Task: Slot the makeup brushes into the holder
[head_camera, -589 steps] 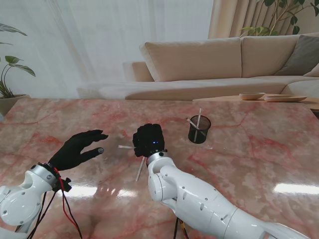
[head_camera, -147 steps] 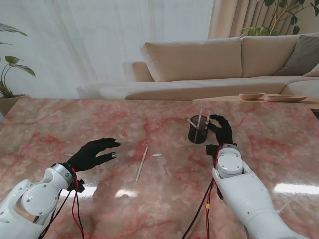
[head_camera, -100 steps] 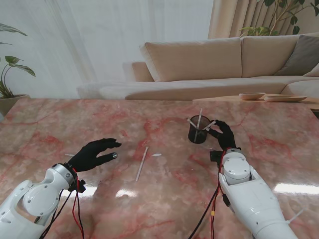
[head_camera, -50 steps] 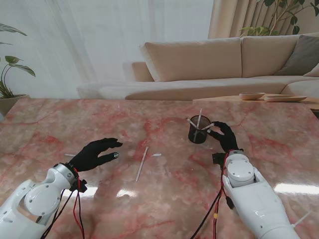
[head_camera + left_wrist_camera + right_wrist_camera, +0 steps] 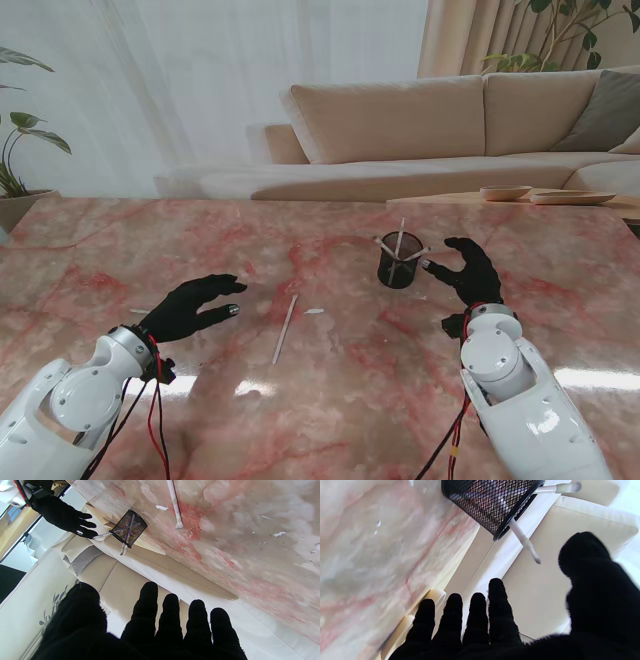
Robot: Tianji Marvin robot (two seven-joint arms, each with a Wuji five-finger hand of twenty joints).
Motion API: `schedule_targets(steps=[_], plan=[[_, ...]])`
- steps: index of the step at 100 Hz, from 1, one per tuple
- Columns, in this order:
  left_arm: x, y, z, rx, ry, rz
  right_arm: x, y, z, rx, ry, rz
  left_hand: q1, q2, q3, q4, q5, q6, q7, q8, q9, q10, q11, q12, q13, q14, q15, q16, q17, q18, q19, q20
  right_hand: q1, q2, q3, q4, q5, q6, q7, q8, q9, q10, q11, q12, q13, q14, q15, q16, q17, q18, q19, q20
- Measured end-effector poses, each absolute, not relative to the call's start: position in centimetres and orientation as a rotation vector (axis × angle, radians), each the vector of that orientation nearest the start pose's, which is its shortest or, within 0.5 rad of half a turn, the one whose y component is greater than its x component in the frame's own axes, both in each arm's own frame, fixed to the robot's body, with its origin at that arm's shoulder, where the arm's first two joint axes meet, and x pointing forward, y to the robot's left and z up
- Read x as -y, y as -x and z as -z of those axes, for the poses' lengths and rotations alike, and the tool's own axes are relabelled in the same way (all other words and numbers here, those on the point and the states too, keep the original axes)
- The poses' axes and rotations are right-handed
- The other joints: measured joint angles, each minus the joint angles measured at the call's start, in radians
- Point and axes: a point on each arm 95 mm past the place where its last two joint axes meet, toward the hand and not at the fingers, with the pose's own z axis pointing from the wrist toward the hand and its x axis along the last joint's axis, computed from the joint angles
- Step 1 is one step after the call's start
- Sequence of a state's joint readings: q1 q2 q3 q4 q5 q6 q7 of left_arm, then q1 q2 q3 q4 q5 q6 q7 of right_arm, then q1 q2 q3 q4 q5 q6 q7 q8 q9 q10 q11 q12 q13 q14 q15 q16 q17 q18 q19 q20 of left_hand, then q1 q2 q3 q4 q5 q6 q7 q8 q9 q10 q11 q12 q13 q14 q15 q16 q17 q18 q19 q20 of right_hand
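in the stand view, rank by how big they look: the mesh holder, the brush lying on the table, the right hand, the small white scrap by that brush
1. right hand, though it is nearer the camera than the holder
2. mesh holder, close to the hand in apparent size
3. brush lying on the table, long but very thin
4. small white scrap
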State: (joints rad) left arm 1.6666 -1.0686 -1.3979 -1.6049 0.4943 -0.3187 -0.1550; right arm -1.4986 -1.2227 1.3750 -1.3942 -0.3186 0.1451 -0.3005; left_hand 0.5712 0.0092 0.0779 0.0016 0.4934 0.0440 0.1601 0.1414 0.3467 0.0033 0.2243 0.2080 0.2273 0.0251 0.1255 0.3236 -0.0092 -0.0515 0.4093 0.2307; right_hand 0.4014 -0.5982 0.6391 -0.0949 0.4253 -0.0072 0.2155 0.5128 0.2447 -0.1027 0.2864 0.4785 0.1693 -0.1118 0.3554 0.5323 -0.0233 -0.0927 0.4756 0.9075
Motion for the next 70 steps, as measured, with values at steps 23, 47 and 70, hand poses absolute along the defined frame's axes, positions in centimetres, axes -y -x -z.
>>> schedule_targets(steps=[23, 47, 70], plan=[[-4.4, -38.1, 32.4, -1.427, 1.562, 1.911, 7.8, -41.8, 32.3, -0.602, -1.694, -1.571, 0.000, 0.000, 0.000, 0.000, 0.000, 0.000, 0.000, 0.000, 0.000, 0.000, 0.000, 0.000, 0.000, 0.000, 0.000, 0.000, 0.000, 0.000, 0.000, 0.000, -0.065, -0.015, 0.019, 0.014, 0.087, 0.000, 0.034, -0.013, 0.247, 0.008, 0.022, -0.024, 0.239, 0.035, 0.010, 0.000, 0.161, 0.068, 0.104, 0.000], [-4.3, -38.1, 32.5, -1.421, 1.552, 1.926, 6.0, -40.1, 30.7, -0.716, -1.579, -1.576, 0.000, 0.000, 0.000, 0.000, 0.000, 0.000, 0.000, 0.000, 0.000, 0.000, 0.000, 0.000, 0.000, 0.000, 0.000, 0.000, 0.000, 0.000, 0.000, 0.000, -0.117, -0.028, 0.069, 0.022, 0.138, -0.014, 0.061, -0.028, 0.320, 0.010, 0.022, -0.037, 0.348, 0.045, 0.006, -0.013, 0.254, 0.090, 0.217, -0.033], [-4.3, -38.1, 32.5, -1.419, 1.549, 1.930, 3.2, -38.8, 30.0, -0.828, -1.467, -1.555, 0.000, 0.000, 0.000, 0.000, 0.000, 0.000, 0.000, 0.000, 0.000, 0.000, 0.000, 0.000, 0.000, 0.000, 0.000, 0.000, 0.000, 0.000, 0.000, 0.000, -0.128, -0.036, 0.095, 0.037, 0.214, -0.017, 0.140, -0.002, 0.429, 0.023, 0.048, -0.035, 0.466, 0.048, 0.114, 0.024, 0.326, 0.092, 0.410, -0.047]])
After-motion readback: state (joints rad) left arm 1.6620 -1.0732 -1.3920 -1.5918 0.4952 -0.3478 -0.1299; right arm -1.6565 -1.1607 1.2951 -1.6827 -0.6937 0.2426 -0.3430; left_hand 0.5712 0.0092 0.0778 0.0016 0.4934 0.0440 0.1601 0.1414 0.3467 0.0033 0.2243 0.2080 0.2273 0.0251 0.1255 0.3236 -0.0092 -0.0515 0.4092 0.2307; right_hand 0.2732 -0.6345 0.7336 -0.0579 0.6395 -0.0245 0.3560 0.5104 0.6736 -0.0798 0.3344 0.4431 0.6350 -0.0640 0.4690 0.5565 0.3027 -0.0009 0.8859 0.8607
